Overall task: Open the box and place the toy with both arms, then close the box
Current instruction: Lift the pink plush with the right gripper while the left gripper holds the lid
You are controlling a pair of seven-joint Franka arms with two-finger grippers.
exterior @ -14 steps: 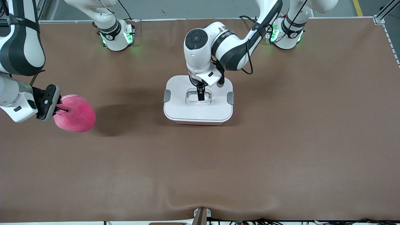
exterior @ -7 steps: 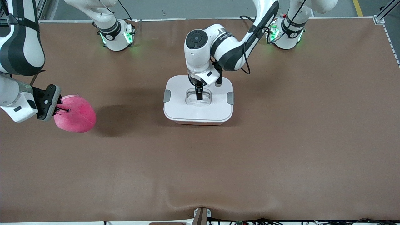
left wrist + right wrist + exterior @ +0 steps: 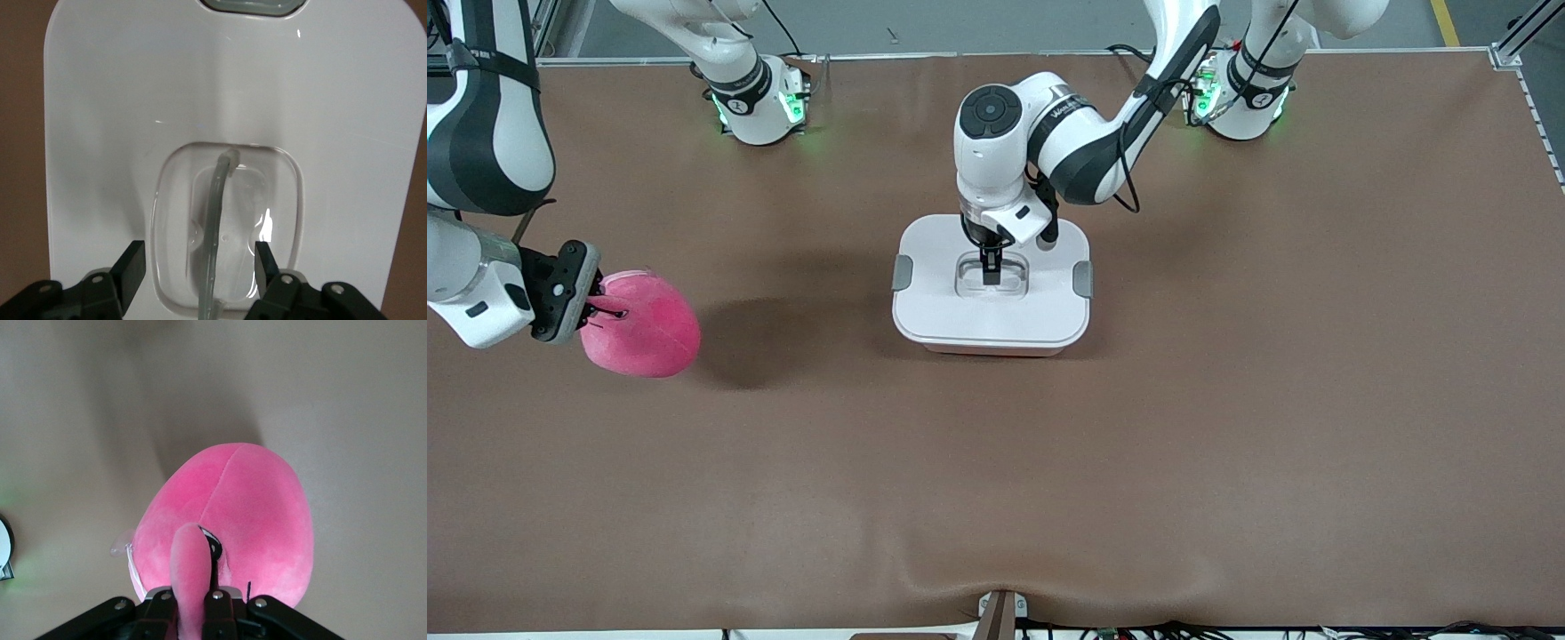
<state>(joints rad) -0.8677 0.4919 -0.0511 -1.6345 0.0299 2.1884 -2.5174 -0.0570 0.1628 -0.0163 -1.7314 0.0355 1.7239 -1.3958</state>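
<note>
The box (image 3: 991, 320) stands mid-table with its white lid (image 3: 133, 120) on and grey side clips (image 3: 902, 272). My left gripper (image 3: 990, 274) is over the lid's clear recessed handle (image 3: 223, 227); in the left wrist view its fingers (image 3: 130, 267) stand open on either side of the handle bar. The hot-pink plush toy (image 3: 645, 324) is at the right arm's end of the table. My right gripper (image 3: 605, 309) is shut on a fold of the toy (image 3: 190, 567) and holds it above the table.
The brown table cover (image 3: 1227, 400) is wrinkled near the front edge. The two arm bases (image 3: 760, 102) stand along the table's far edge. A small bracket (image 3: 1000, 613) sits at the middle of the front edge.
My left gripper has come down slightly over the lid handle and has begun to close. The right gripper and the toy have barely moved.
</note>
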